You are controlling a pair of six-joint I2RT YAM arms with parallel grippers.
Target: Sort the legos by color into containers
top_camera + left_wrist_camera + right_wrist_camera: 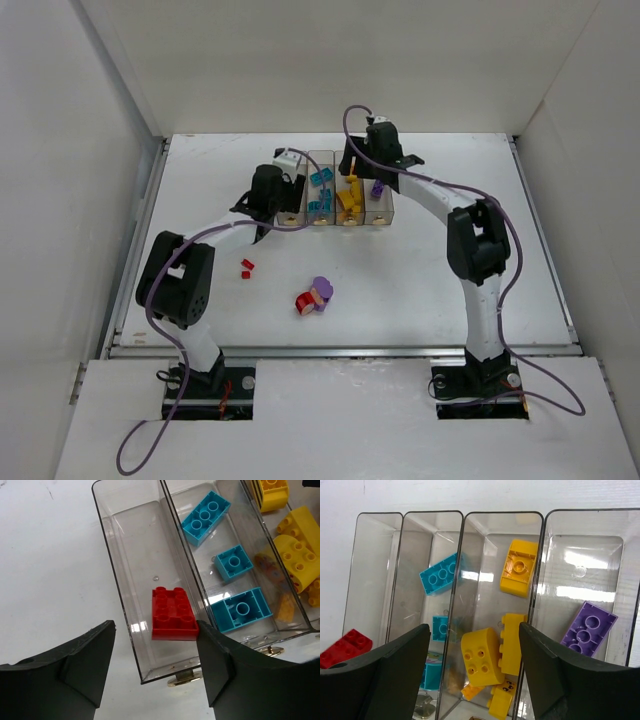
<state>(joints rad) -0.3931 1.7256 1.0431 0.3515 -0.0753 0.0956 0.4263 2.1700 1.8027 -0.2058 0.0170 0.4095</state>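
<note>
The containers [335, 222] are four clear bins joined in a row at the back of the table. In the left wrist view a red lego [173, 613] is still in the air above the leftmost bin [112, 570], and my left gripper [156, 626] hangs open over that bin's near end, holding nothing. Teal legos [205, 516] fill the second bin. My right gripper [474, 627] is open above the third bin, over the yellow legos [482, 659]. A purple lego [588, 629] rests in the fourth bin. A red and purple clump [315, 296] and two small red legos [247, 267] lie on the table.
Both arms reach in over the bins from either side, the left gripper [285, 195] and the right gripper [352, 165] close together. White walls enclose the table on three sides.
</note>
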